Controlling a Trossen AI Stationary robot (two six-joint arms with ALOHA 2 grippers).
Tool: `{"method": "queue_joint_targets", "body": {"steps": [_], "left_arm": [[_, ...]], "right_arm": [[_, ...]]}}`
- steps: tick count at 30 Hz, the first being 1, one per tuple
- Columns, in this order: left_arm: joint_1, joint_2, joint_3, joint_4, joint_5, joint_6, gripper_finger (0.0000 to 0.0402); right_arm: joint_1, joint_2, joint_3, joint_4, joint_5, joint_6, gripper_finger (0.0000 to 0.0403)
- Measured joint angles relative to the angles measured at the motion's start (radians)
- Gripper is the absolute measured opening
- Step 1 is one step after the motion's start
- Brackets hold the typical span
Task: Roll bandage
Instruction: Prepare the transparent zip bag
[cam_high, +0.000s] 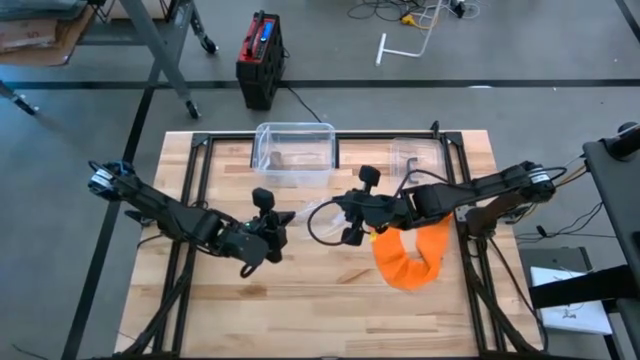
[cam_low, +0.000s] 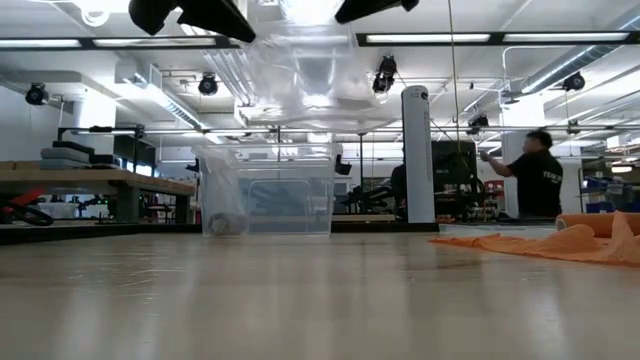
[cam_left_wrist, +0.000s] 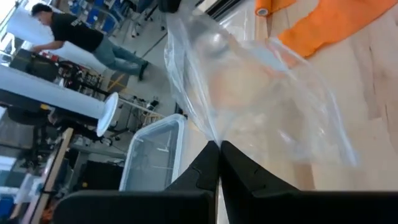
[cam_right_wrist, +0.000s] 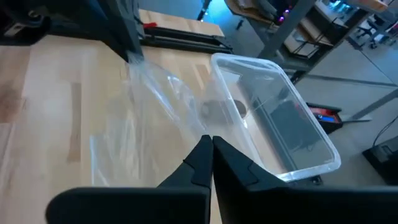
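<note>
**Over the middle of the worktop, both pincers pinched on one clear bag**

Between my two arms, above the centre of the worktop (cam_high: 300, 300), hangs a clear plastic bag (cam_high: 312, 212). My left gripper (cam_high: 272, 228) has its fingers (cam_left_wrist: 202, 168) pressed flat together on one edge of that bag (cam_left_wrist: 261, 99), with no gap showing between them. My right gripper (cam_high: 348, 212) is squeezed just as tight on the opposite edge; in its wrist view the film (cam_right_wrist: 155, 118) runs straight into the closed tips of its fingers (cam_right_wrist: 200, 163). The bag is stretched between the two grips and lifted clear of the wood; seen from table height it hangs high up (cam_low: 300, 70) with both pincers holding it from above.

An orange bandage (cam_high: 412, 258) lies in a loose heap near the right edge of the worktop, just beside my right arm. From table height it shows as a low orange spread (cam_low: 560, 243) at the right. Neither pincer touches it. Part of it is already rolled.

A clear plastic bin (cam_high: 294, 152) stands at the far edge of the worktop, about midway along it, with a small dark thing on its floor that I cannot make out. A second clear piece (cam_high: 414, 155) lies at the far edge nearer the right corner.

Beyond the table a person (cam_low: 530, 175) stands in the room, well apart from my arms.
</note>
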Motion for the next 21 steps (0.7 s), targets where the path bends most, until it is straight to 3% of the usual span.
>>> {"method": "queue_joint_targets", "body": {"steps": [8, 16, 21], "left_arm": [[-0.002, 0.000, 0.000, -0.012, 0.060, -0.017, 0.0000], [-0.018, -0.001, 0.000, -0.015, 0.062, -0.017, 0.0000], [-0.034, -0.001, 0.000, -0.013, 0.062, -0.016, 0.0000]], "right_arm": [[0.001, -0.008, 0.000, -0.010, 0.003, 0.012, 0.0016], [0.001, -0.036, 0.000, -0.015, -0.006, 0.065, 0.0114], [0.001, -0.024, -0.001, -0.060, -0.136, 0.066, 0.0162]]}}
